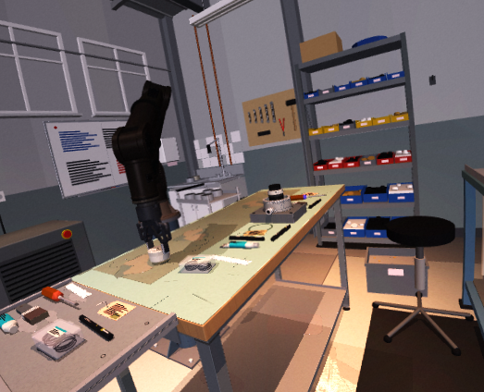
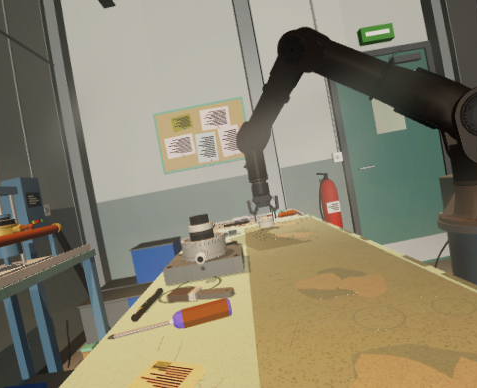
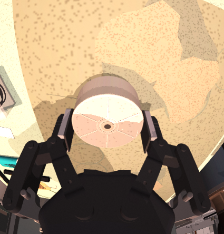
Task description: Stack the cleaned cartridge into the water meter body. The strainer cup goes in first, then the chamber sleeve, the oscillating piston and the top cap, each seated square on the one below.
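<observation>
A white round part, the top cap (image 3: 107, 120), with spokes and a centre hole on its top face, sits loose between my gripper's open fingers. It rests on the brown mat at the near end of the bench (image 1: 158, 255) (image 2: 265, 221). The gripper (image 1: 157, 245) (image 2: 263, 212) points straight down over it. The water meter body (image 1: 276, 205) (image 2: 204, 246) sits on a grey base plate at the far end of the bench. A stack with a dark cylinder on top (image 1: 274, 190) (image 2: 199, 227) rises out of it.
A grey side table (image 1: 63, 333) adjoins the near end of the bench, with a screwdriver, a pen and packets. On the bench lie a bagged coil (image 1: 198, 265), a tube (image 1: 240, 244), black bars and an orange-handled screwdriver (image 2: 189, 317). A stool (image 1: 419, 277) stands beside the bench.
</observation>
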Motion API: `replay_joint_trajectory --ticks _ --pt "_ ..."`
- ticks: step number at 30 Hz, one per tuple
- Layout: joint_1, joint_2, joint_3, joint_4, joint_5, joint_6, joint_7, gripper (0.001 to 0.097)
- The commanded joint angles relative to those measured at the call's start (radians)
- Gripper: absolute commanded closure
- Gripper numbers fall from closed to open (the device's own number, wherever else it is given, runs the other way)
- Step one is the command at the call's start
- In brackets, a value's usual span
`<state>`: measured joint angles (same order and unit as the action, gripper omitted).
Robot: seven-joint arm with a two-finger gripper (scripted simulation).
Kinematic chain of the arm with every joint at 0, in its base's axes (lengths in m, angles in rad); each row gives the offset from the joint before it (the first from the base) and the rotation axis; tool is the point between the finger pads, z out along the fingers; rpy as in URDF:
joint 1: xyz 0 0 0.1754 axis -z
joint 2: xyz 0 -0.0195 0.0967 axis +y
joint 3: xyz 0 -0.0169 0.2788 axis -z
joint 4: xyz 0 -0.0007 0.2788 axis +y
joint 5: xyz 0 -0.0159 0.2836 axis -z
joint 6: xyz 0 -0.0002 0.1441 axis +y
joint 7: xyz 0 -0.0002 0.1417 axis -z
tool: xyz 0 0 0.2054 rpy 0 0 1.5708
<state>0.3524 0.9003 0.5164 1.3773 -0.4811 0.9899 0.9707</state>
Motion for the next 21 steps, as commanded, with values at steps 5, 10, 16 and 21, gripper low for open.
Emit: replay_joint_trajectory --ticks 5,10,16,21 --pt "-0.002 -0.01 0.005 -0.005 0.004 0.012 -0.003 0.0901" --pt "-0.003 -0.017 0.008 -0.009 0.007 0.023 -0.005 0.0901" --pt "-0.004 -0.02 0.01 -0.011 0.009 0.028 -0.007 0.0901" --pt "-0.004 -0.021 0.01 -0.011 0.009 0.029 -0.007 0.0901"
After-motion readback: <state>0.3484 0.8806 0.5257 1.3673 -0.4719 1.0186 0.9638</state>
